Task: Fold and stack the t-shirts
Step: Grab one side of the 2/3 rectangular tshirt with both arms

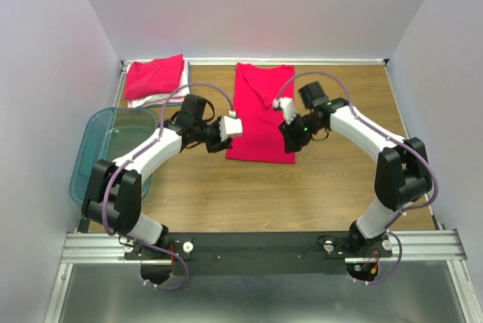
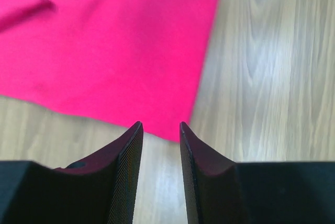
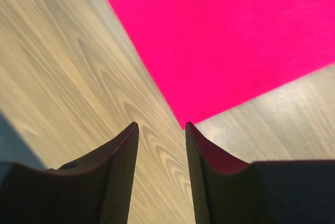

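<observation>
table [image 1: 302, 195]: wood, white walls round it
t-shirt [image 1: 260, 123]: pink, flat, far middle
left gripper [image 2: 160, 123], right gripper [image 3: 162, 123]: slightly parted, empty, at its near corners
risk: uneven corner grabs would probably skew the fold

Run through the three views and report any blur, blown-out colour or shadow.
Top external: even light, the flat bright red-pink cloth t-shirt oversaturated, folds barely readable. Left wrist: the black gripper fingers dark, the shirt slightly soft. Right wrist: wood-grain tabletop soft toward the left, shirt a textureless pink.
</observation>
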